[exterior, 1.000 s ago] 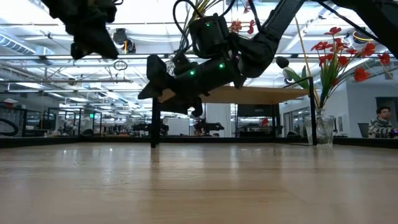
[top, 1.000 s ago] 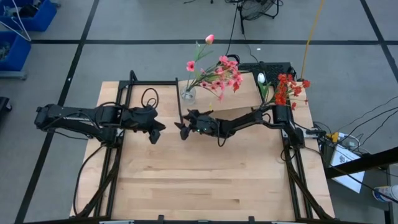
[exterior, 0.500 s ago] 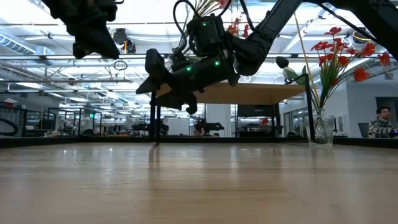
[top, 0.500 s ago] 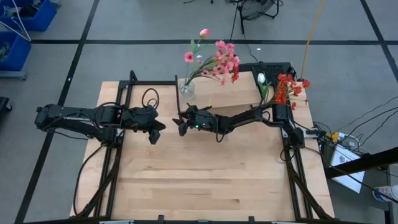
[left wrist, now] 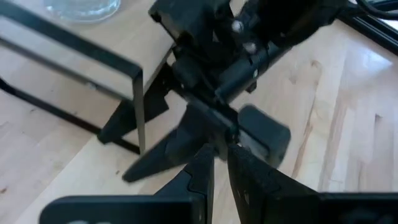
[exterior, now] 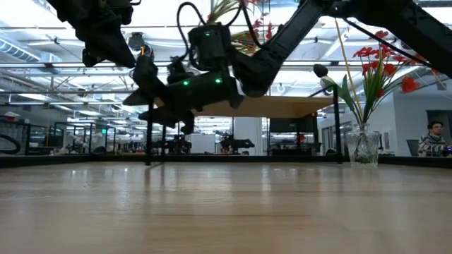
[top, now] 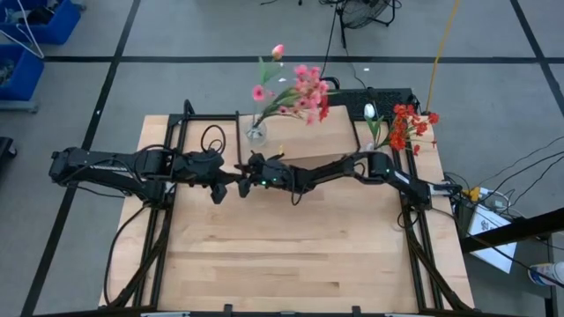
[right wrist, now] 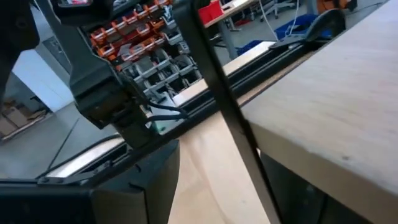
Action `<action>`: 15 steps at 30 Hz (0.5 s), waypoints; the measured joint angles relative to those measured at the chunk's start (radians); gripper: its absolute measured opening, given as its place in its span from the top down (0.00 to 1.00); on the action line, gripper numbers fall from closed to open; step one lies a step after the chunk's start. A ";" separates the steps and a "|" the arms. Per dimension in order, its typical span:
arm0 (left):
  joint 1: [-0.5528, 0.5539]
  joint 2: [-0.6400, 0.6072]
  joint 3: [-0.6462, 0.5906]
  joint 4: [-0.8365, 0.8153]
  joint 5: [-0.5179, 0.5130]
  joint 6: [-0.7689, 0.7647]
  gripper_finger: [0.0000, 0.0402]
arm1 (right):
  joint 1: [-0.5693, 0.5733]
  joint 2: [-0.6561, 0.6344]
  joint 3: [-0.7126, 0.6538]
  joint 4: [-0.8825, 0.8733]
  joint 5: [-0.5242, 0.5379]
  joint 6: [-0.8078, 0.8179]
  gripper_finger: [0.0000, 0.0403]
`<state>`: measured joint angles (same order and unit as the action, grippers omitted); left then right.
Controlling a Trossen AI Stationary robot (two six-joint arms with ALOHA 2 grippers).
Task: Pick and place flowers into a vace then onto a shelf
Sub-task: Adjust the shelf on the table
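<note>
Your right gripper (top: 245,167) has gone further toward the left side of the table (top: 264,255) than a second ago, and the shelf (top: 295,139) has slid that way with it; its near black leg now stands closer to the left gripper (top: 222,187). The glass vase (top: 256,134) on the shelf's left end has ridden along, upright, and its pink flowers (top: 304,88) lean out over the board as before. The right gripper looks clenched on the shelf at that leg: the right wrist view shows the black leg (right wrist: 224,118) running close past its finger, beside the pale board. The left gripper has not moved; it hangs above the table just beside the right one, its fingers (left wrist: 249,186) drawn nearly together on nothing. By count you have two arms, one shelf, two vases and two bunches. The second vase (exterior: 364,148) stands on the tabletop at the shelf's right end, unmoved, holding the red flowers (top: 405,128) and one white bud (top: 370,111). One person (exterior: 434,137) sits in the room behind, at the far right of the low view
</note>
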<state>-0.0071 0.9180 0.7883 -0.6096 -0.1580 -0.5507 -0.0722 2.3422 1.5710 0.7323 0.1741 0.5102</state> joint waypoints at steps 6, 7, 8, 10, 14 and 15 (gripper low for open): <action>0.000 0.000 0.000 -0.003 0.000 0.001 0.87 | 0.008 0.009 0.035 -0.122 -0.040 -0.001 0.47; 0.000 0.000 0.000 -0.006 0.000 0.003 0.87 | 0.009 0.008 0.031 -0.149 -0.044 0.004 0.47; 0.000 0.000 0.000 -0.007 0.000 0.003 0.87 | 0.013 0.005 0.025 -0.166 -0.041 0.002 0.47; 0.000 0.000 0.000 -0.019 0.000 0.004 0.87 | 0.021 0.003 0.020 -0.180 -0.028 0.019 0.46; 0.000 0.000 0.000 -0.042 0.000 0.011 0.87 | 0.048 0.001 0.014 -0.163 -0.006 0.009 0.43; 0.000 0.000 0.000 -0.045 0.000 0.015 0.87 | 0.058 -0.005 0.012 -0.160 -0.006 0.009 0.42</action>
<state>-0.0071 0.9180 0.7883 -0.6545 -0.1585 -0.5353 -0.0144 2.3376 1.5834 0.5721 0.1683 0.5189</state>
